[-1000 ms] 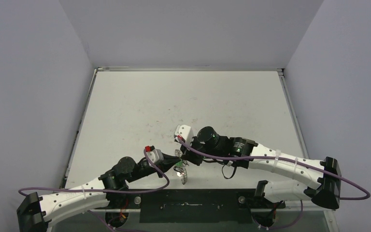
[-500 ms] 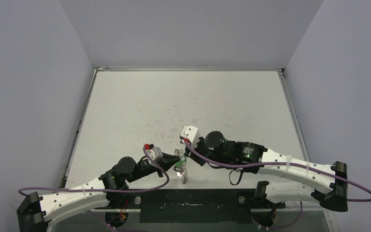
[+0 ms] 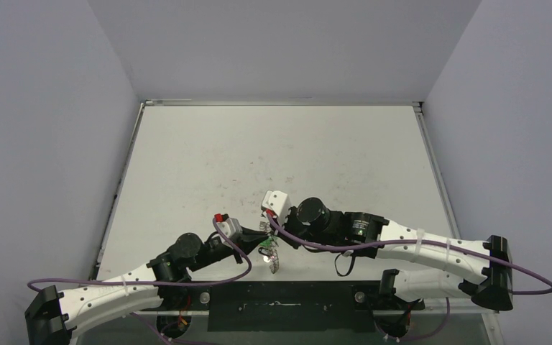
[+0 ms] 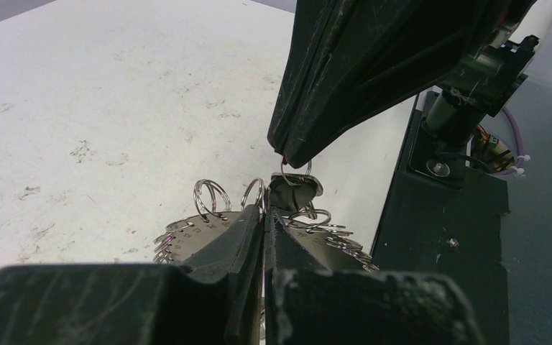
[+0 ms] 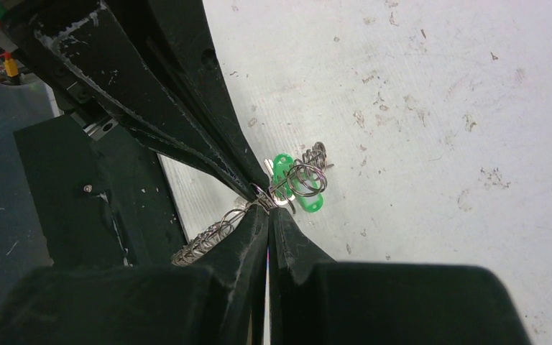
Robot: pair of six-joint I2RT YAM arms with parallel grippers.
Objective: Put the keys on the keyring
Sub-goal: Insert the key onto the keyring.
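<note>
The keyring (image 4: 201, 233), a flat grey metal hoop edged with small wire loops, is held off the table with my left gripper (image 4: 264, 212) shut on it. My right gripper (image 4: 288, 155) comes down from above, shut on a thin wire loop from which a dark key (image 4: 296, 191) hangs against the keyring's top edge. In the right wrist view, my right gripper (image 5: 268, 210) meets the left gripper's tips (image 5: 253, 192). The green key (image 5: 296, 184) hangs just beyond them. The keyring's rim (image 5: 205, 243) shows to the left. From above, both grippers meet near the table's front edge (image 3: 269, 237).
The black base plate (image 3: 287, 305) lies right below the held keyring. The white table (image 3: 280, 158) is stained with small marks. Purple cables (image 3: 244, 262) loop beside both wrists.
The right arm swung a little to the right and then came back left, ending close to where it began. The left arm and the keyring have not moved. Both grippers stayed shut.
</note>
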